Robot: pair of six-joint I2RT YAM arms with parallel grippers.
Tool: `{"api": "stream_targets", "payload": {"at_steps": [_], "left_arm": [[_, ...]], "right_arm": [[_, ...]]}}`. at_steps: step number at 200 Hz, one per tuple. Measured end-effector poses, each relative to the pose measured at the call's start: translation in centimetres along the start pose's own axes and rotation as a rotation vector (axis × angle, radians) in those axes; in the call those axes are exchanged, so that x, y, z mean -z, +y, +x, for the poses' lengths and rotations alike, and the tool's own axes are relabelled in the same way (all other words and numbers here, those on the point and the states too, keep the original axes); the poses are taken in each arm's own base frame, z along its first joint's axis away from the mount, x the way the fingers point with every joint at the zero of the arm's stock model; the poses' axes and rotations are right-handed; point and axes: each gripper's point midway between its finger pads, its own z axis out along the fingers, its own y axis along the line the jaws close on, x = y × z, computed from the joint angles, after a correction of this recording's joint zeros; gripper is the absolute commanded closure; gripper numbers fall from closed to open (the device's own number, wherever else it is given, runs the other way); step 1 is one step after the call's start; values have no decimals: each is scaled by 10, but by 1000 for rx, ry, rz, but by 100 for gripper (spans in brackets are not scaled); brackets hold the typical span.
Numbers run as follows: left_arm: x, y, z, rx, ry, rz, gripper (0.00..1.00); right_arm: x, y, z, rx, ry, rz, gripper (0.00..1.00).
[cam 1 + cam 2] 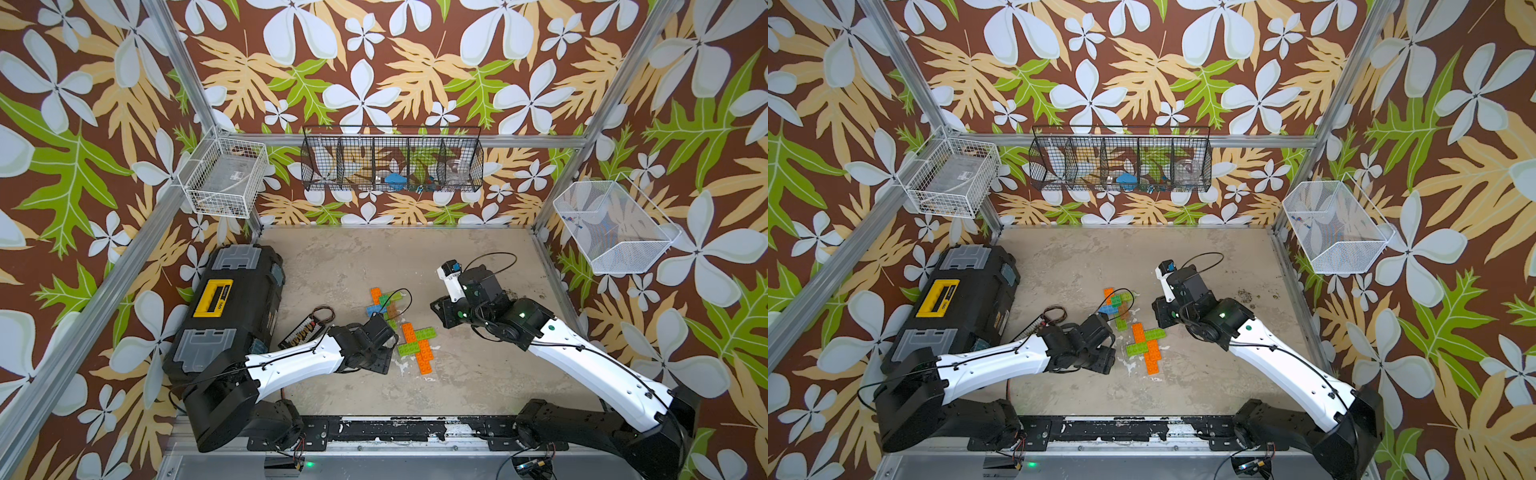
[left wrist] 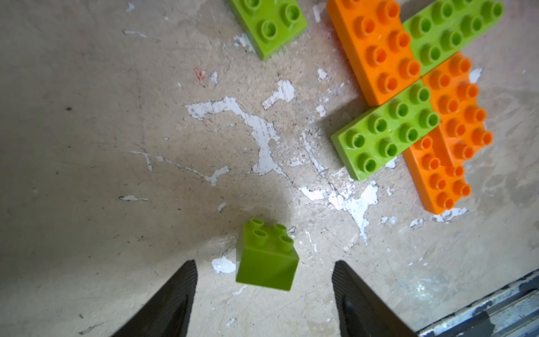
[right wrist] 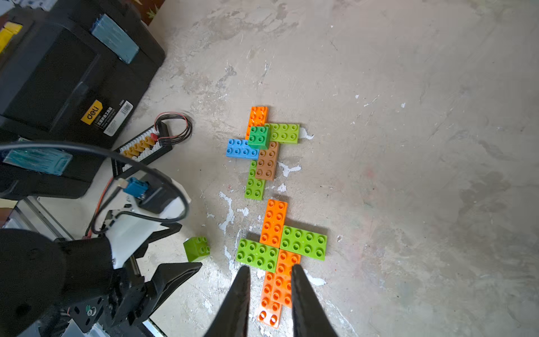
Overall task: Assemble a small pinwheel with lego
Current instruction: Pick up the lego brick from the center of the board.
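Hanging black basket (image 1: 477, 166) holds a blue piece (image 1: 395, 178) (middle compartment).

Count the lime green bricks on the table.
5. Far pinwheel: two lime arms. Near pinwheel: two lime arms. One small lime cube sits loose at the left gripper. Others could hide underneath.

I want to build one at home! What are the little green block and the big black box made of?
The little green block looks like hard plastic. It is smooth and a bit shiny, with one even colour and neat moulded studs. The black box seems to be plastic too, but duller. It has a yellow handle and greyish lids.
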Motion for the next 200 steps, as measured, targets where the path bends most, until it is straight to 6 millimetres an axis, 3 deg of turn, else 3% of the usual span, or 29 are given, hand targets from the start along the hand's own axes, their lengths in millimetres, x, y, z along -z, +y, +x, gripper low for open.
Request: {"api": "stream_targets", "payload": {"at_steps": [44, 200], "left_arm": [[-12, -2, 13, -40, 60, -12, 38], [-24, -1, 17, -66, 96, -36, 52]], "right_arm": [[7, -2, -6, 4, -40, 0, 74], [5, -2, -1, 2, -31, -5, 75]]}}
